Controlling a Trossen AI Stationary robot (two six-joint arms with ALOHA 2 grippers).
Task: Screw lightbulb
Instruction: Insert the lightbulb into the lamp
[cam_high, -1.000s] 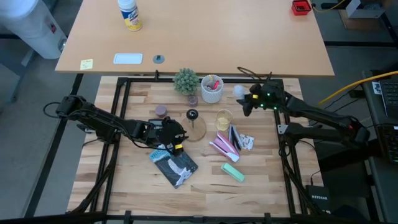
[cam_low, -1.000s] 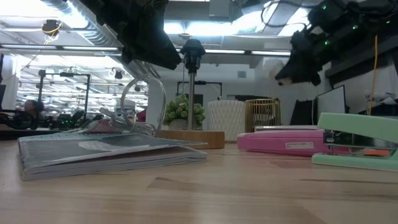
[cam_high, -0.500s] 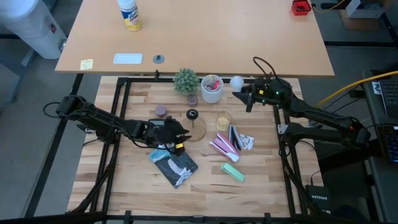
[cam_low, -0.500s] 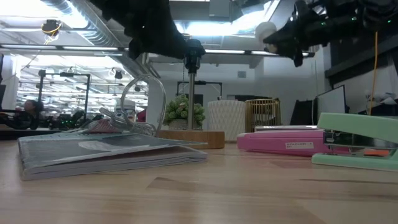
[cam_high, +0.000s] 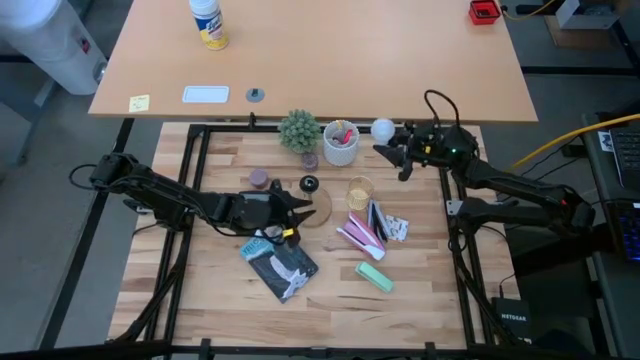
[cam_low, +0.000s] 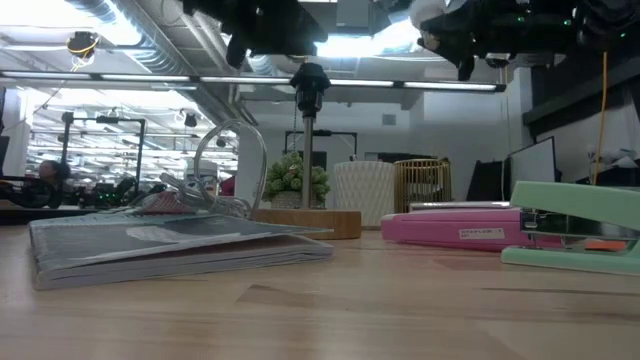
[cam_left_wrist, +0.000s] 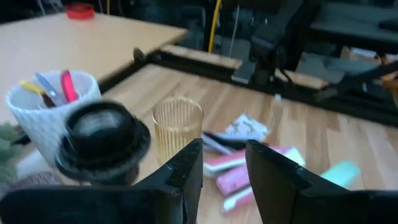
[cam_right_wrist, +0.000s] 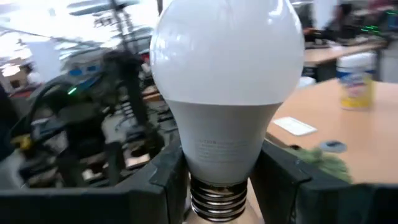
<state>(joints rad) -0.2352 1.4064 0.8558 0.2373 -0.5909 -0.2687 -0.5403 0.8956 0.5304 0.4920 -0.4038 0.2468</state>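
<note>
Pinching the lightbulb (cam_right_wrist: 227, 81) by its lower neck, my right end effector (cam_high: 392, 152) is hovering above the far edge of the bench (cam_high: 420, 290), toward the far right corner. Its two dark fingers (cam_right_wrist: 163, 180) are pressing on either side of the pale grey collar just above the metal screw base, and the white globe is pointing away from my wrist. From above, the lightbulb (cam_high: 382, 129) is showing as a small white ball just beside the white pen cup (cam_high: 341, 142), clear of the bench surface; in the level view it is sitting high up at the picture's top (cam_low: 432, 12).

My left end effector (cam_high: 293, 208) is reaching in from the left edge of the bench and is hanging just beside the black socket (cam_left_wrist: 102, 134) of the wooden stand (cam_high: 318, 206), near the middle of the bench. Its fingers (cam_left_wrist: 186, 168) are standing slightly apart with nothing between them.

Just right of the stand, a clear yellowish cup (cam_high: 360, 190) is standing upright. A pink stapler (cam_high: 358, 235) and a mint green stapler (cam_high: 375, 276) are lying further toward the near right, and a dark booklet (cam_high: 280, 265) is lying near my left end effector. A small potted plant (cam_high: 298, 130) is sitting at the far edge, left of the pen cup.
</note>
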